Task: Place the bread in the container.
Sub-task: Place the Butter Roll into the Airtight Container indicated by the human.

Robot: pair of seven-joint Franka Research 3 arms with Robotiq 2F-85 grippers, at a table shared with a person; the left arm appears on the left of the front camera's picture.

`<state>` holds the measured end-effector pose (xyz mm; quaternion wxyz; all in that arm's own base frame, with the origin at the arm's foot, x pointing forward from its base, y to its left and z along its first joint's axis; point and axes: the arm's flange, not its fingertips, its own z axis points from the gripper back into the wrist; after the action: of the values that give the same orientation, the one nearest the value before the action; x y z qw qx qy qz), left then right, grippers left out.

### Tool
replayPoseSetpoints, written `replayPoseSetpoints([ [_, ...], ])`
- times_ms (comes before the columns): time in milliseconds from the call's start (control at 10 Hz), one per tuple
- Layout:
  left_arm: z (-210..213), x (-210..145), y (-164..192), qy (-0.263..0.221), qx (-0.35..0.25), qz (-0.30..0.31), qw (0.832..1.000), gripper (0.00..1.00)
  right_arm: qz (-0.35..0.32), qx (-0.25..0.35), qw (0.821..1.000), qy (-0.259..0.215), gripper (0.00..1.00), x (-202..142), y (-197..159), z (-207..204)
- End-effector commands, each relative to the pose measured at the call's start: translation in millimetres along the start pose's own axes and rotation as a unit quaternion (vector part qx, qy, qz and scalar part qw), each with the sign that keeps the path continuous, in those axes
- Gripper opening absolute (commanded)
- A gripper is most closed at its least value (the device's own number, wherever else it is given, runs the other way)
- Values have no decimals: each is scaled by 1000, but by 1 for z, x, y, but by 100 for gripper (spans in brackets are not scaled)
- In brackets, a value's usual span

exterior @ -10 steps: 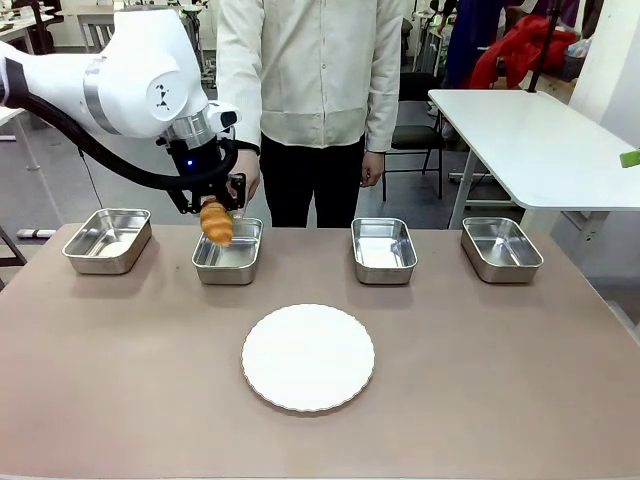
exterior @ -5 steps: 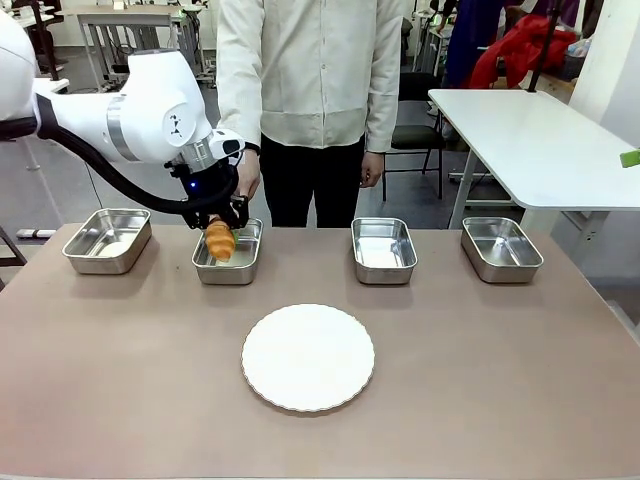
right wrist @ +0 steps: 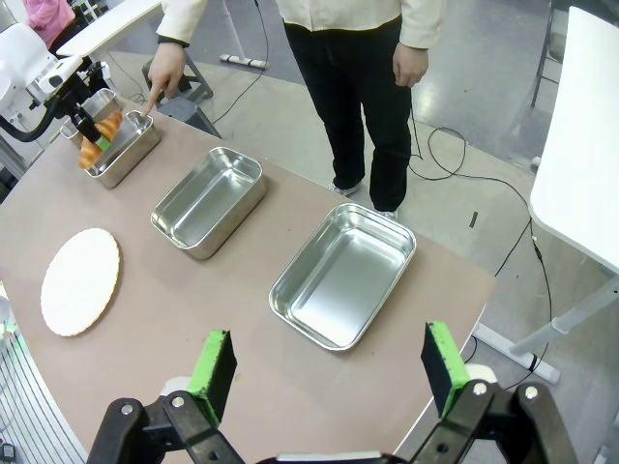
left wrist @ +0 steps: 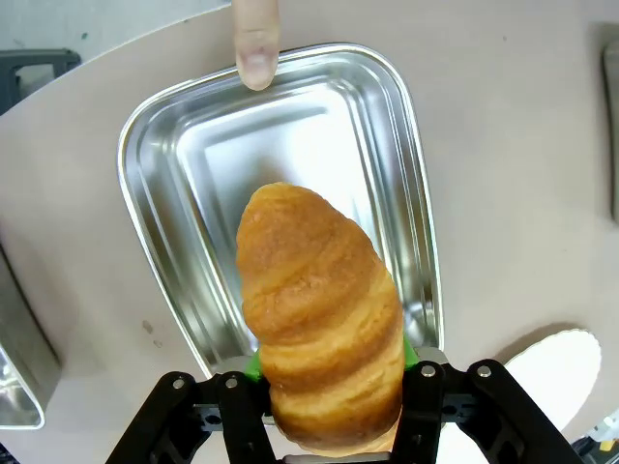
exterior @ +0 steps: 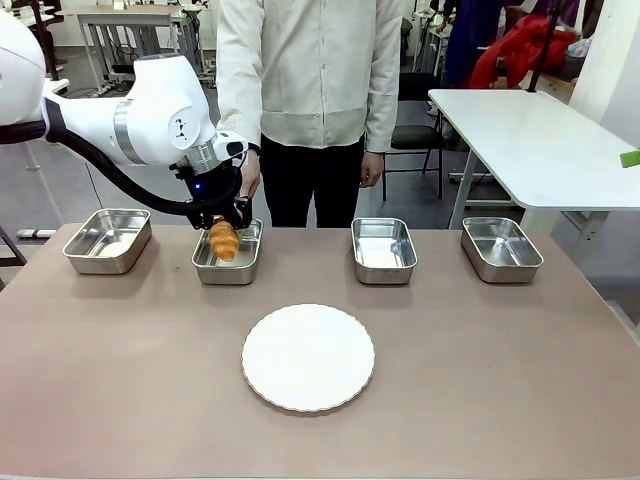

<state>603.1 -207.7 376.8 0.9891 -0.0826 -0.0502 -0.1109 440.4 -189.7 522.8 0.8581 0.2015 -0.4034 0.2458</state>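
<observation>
The bread [exterior: 223,240], a golden-brown croissant, hangs end-down in my left gripper [exterior: 222,226], which is shut on it. It is just above the container [exterior: 226,272], the second steel tray from the left. In the left wrist view the bread [left wrist: 319,309] sticks out from between the green pads of the left gripper [left wrist: 334,401], over the shiny container [left wrist: 319,126]. A person's fingertip [left wrist: 256,43] rests on the container's far rim. My right gripper [right wrist: 329,372] is open high above the table's right end, holding nothing.
A round white scalloped plate [exterior: 308,357] lies mid-table. Three more steel trays stand in the same row: far left [exterior: 108,240], centre right [exterior: 383,250] and far right [exterior: 501,248]. The person [exterior: 310,70] stands at the far edge.
My left gripper has come down and a little to the right with the bread, from above the container's left rim to low over its inside. The plate and trays have not moved.
</observation>
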Motion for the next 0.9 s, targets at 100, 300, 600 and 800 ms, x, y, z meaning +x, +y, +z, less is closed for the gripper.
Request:
replayPoseSetpoints([
  [100,-5,9,-1,4,16,-7,1000,42,1,1,1000,-12,100,2,-1,0],
  [300,-10,11,0,15,16,-8,1000,42,1,1,1000,-12,100,2,-1,0],
  [600,-12,13,2,12,11,-16,1000,100,1,1,1000,-12,100,2,-1,0],
  [800,-13,13,3,17,10,-19,1000,100,1,1,1000,-12,100,2,-1,0],
])
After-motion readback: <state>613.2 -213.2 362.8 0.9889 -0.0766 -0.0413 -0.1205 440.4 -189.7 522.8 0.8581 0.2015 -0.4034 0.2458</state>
